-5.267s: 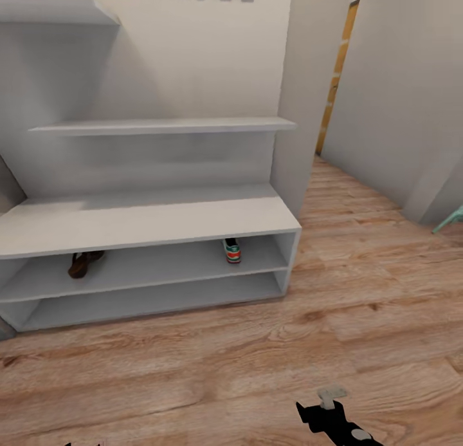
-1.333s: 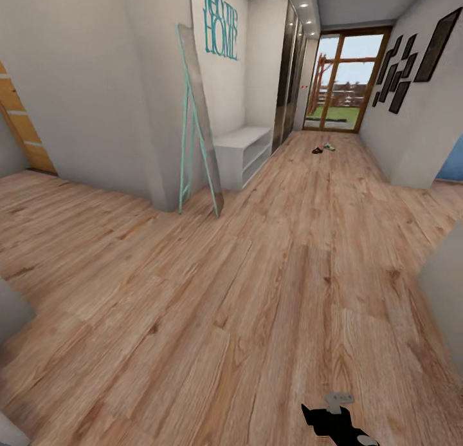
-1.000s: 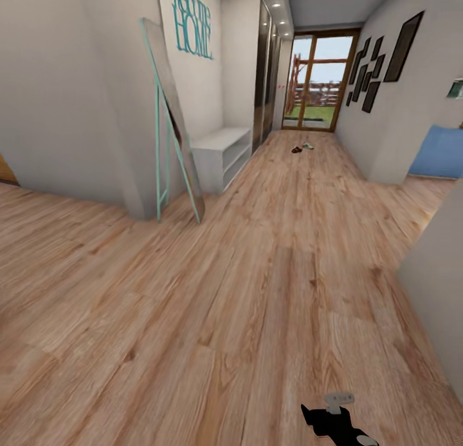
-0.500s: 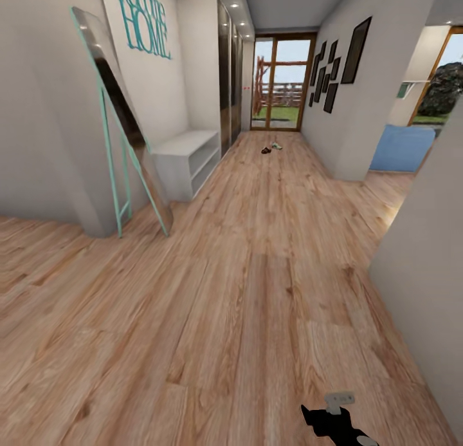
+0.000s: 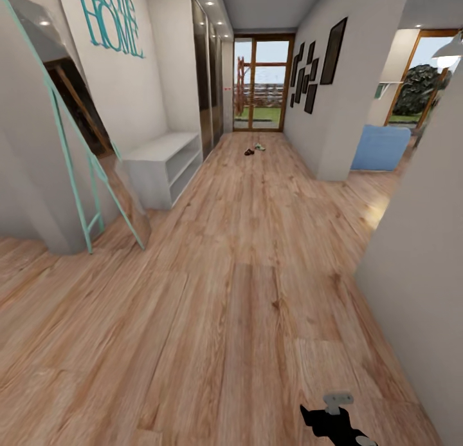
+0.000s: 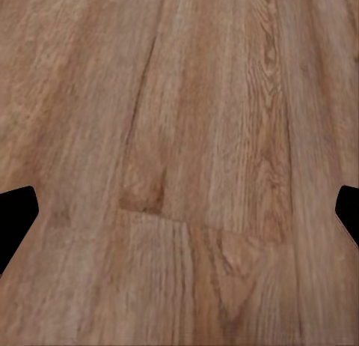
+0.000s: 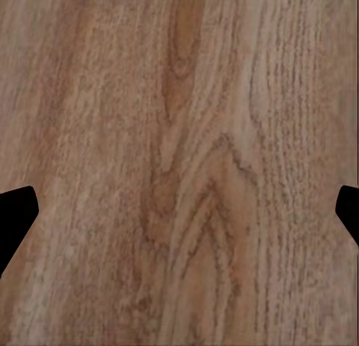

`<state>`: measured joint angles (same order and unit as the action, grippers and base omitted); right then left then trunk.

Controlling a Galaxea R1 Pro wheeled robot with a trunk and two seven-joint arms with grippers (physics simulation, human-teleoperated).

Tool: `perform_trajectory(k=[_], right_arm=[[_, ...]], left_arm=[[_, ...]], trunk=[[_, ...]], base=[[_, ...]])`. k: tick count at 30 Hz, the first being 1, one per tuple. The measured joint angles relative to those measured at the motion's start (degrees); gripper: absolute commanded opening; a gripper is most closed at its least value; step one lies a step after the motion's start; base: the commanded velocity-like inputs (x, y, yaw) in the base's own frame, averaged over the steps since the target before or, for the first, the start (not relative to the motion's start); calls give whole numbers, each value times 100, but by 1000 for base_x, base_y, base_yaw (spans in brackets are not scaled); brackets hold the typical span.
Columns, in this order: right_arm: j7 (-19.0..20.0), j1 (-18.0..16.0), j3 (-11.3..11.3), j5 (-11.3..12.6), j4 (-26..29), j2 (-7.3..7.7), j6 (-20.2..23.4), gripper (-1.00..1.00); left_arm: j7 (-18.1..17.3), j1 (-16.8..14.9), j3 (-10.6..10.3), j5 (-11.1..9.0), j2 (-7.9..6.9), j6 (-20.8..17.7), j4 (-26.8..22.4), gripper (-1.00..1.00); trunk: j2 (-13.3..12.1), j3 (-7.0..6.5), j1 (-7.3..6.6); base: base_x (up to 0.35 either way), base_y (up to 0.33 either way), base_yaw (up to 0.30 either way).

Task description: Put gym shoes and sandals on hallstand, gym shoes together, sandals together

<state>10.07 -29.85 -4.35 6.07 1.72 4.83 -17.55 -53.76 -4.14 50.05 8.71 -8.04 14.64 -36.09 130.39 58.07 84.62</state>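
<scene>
Far down the corridor floor (image 5: pixel 257 253), a dark brown sandal (image 5: pixel 248 152) lies beside a white and green gym shoe (image 5: pixel 259 147), both small in the head view. The pale hallstand (image 5: pixel 161 166) stands against the left wall, seen end-on; what sits on its shelves is hidden from here. My left gripper (image 6: pixel 179 219) is open over bare planks, its black fingertips (image 6: pixel 15 215) wide apart. Open as well, my right gripper (image 7: pixel 179 219) holds nothing, with wood grain between its fingertips (image 7: pixel 15 215). Part of my right arm (image 5: pixel 334 421) shows at the head view's bottom edge.
A teal-framed mirror (image 5: pixel 71 143) leans on the left wall before the hallstand. A grey wall corner (image 5: pixel 418 253) juts in close on the right. A blue seat (image 5: pixel 381 147) stands in the right opening. Glass doors (image 5: pixel 260 85) close the corridor's far end.
The camera has turned away from the hallstand and now looks down the corridor, still swinging right. The shoes on the floor have not moved. Both grippers stay open.
</scene>
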Motion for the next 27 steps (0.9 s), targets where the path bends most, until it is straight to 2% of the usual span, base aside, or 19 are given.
perform_trajectory(k=[5, 17, 27], right_arm=[[-3, 11, -1, -5, -9, -11, 10, 100], [-4, 698, -4, -9, -16, -86, 24, 100], [-3, 926, -4, -9, -9, -89, 24, 100]], left_arm=[[0, 0, 0, -5, 0, 0, 0, 100], [-1, 0, -5, -8, 0, -1, -1, 100], [-1, 0, -1, -16, -3, 0, -1, 100]], trunk=[[0, 0, 0], [0, 0, 0], [0, 0, 0]], base=[[337, -76, -6], [337, -40, 0], [337, -3, 0]])
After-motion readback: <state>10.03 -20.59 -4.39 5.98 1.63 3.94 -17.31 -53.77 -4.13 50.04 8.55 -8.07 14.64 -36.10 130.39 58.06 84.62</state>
